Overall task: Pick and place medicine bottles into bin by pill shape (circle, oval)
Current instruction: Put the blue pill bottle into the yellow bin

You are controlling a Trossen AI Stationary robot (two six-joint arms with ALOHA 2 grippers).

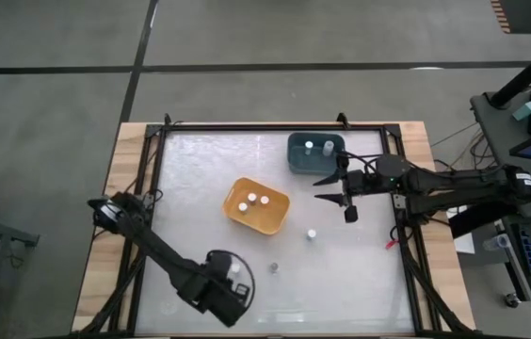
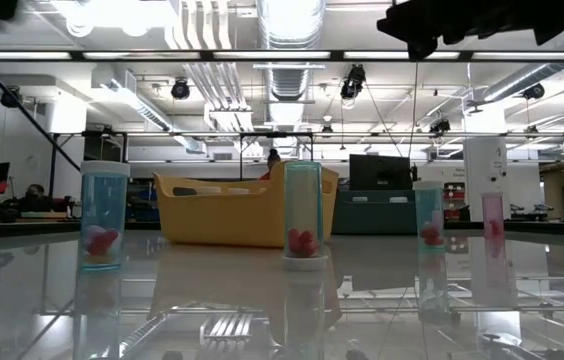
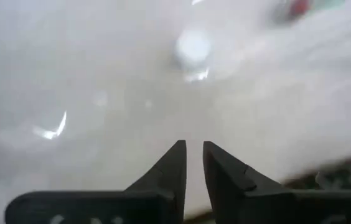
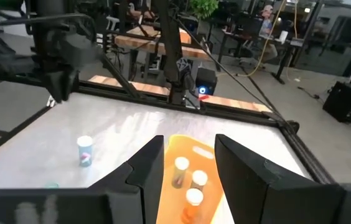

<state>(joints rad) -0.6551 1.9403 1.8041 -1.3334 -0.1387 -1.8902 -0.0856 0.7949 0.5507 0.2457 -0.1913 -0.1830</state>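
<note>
Fingers (image 3: 194, 163) of the left arm stand nearly closed in its wrist view, a thin gap between the tips and nothing in it, over bare tabletop (image 1: 200, 169); from above, that arm sits at the near left of the tabletop, with a white-capped bottle (image 1: 235, 269) showing just beside it; whether the two touch I cannot tell. Right arm fingers (image 4: 185, 163) stand apart and empty, hanging above the tabletop between the teal tub (image 1: 314, 153) and the orange-yellow tub (image 1: 257, 206); in the right wrist view the orange-yellow tub lies below the gap. Three white-capped bottles (image 1: 254, 201) stand in the orange-yellow tub; two more (image 1: 317, 147) stand in the teal tub at the far side. One loose bottle (image 1: 311, 234) stands on the tabletop just right of the orange-yellow tub; a smaller grey one (image 1: 272, 267) stands nearer the front. At table height, clear bottles with red pills (image 2: 302, 214) stand upright before the orange-yellow tub.
</note>
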